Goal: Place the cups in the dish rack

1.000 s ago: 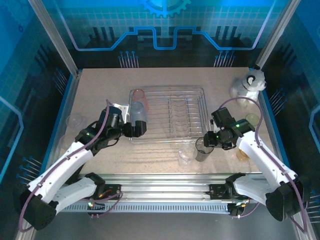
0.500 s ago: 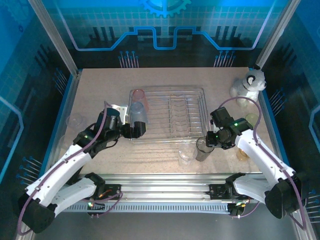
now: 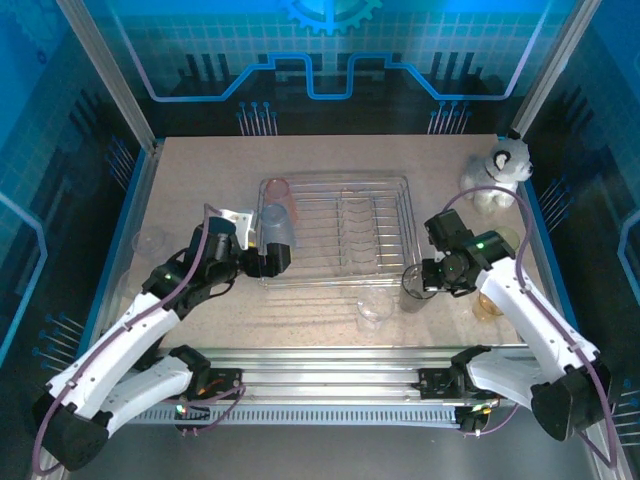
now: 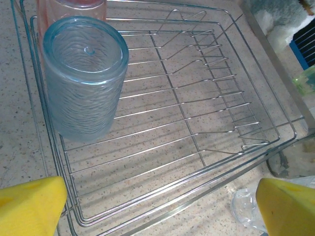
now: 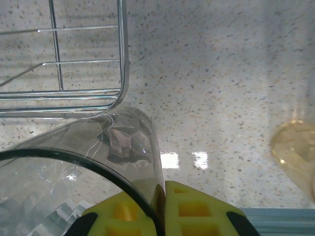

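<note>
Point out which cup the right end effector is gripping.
The smoky grey cup just outside the dish rack's near right corner: the right end effector pinches its rim; the clear cup beside it is untouched.

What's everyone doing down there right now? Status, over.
Left gripper open, hovering by blue cup in rack. Right gripper shut on grey cup rim, just outside rack. Clear cup sits close beside it.

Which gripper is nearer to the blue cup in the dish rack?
Left. The left gripper hangs open right beside the blue cup; the right gripper is off the near right corner of the dish rack, shut on the grey cup.
</note>
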Robot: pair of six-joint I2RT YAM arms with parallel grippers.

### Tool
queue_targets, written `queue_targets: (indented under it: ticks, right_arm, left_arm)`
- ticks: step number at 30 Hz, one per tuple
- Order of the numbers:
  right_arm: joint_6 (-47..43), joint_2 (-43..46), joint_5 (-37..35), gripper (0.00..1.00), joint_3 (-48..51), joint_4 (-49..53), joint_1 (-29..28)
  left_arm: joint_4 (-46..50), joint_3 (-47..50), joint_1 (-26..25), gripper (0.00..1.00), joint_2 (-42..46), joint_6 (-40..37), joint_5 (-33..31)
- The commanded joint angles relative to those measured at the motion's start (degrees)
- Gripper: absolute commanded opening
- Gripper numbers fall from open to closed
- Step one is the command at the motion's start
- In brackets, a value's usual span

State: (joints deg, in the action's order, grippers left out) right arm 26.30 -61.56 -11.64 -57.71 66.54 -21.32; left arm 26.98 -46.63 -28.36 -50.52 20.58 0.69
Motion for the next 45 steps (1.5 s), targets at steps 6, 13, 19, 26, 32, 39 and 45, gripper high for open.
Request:
queue_targets:
  ticks: [6,13,19,26,32,39,45]
  right_arm:
    - [-1.8,4.2,-6.0,0.00,-10.4,9.3,1.4]
    - [-4.7,6.2,-4.7,0.00,-17.1,3.9,1.9]
    - [-4.0,10.1,8.3,0.00,-16.8,-12.1,1.9]
    - [-1.6,8.3,29.8,0.00,-14.2,-27.0,1.8]
    - [4.9,7.9,47.0,0.00,-11.2,-42.3,1.7]
    - [13.0,6.3,57.6,0.00,-9.1,-55.3,0.7]
    - [12.7,3.9,58.0,0.00,-8.3,-55.4,-3.8]
  left_arm:
    - [-4.8,1.0,-0.4,1.00,2.8,0.8,7.2]
    - [-13.6,1.9,-0.5,0.99,3.2,5.0,16.1]
    - [-23.1,2.5,-0.4,1.00,2.7,9.9,24.6]
    - [-33.3,3.6,-0.4,0.99,2.3,15.1,30.4]
    - [-41.1,3.8,-0.3,0.99,0.9,19.2,33.9]
    - [-44.8,3.9,-0.3,0.99,-0.5,21.1,36.5]
    - [-49.7,4.5,-0.3,1.00,-0.4,23.0,38.2]
